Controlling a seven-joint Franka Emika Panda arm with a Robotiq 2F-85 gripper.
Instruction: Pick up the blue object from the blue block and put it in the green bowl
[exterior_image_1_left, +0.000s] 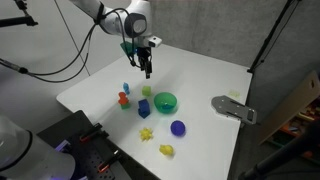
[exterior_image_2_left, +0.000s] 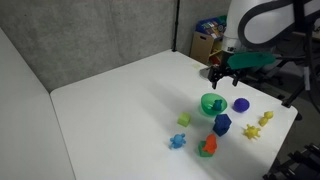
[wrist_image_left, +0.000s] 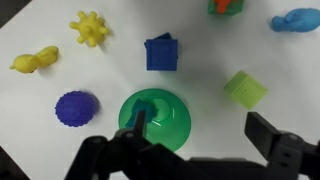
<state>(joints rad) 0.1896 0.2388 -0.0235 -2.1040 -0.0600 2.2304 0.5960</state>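
Note:
The green bowl (wrist_image_left: 160, 125) sits right under my gripper (wrist_image_left: 200, 122) in the wrist view. It also shows in both exterior views (exterior_image_1_left: 165, 101) (exterior_image_2_left: 214, 104). A tiny blue-teal piece, the blue object (wrist_image_left: 141, 108), shows inside the bowl at the tip of one finger. I cannot tell whether it touches that finger. The fingers stand wide apart with nothing between them. The blue block (wrist_image_left: 161, 53) stands beside the bowl with another blue block on top of it (exterior_image_1_left: 144, 108) (exterior_image_2_left: 221, 124). The gripper (exterior_image_1_left: 146, 68) (exterior_image_2_left: 222, 75) hangs above the table near the bowl.
A dark-blue ball (wrist_image_left: 74, 108), two yellow toys (wrist_image_left: 90, 27) (wrist_image_left: 35, 60), a light-green cube (wrist_image_left: 245, 88), a red-orange toy (wrist_image_left: 225, 5) and a light-blue piece (wrist_image_left: 295, 20) lie around the bowl. A grey device (exterior_image_1_left: 232, 108) sits at the table's edge.

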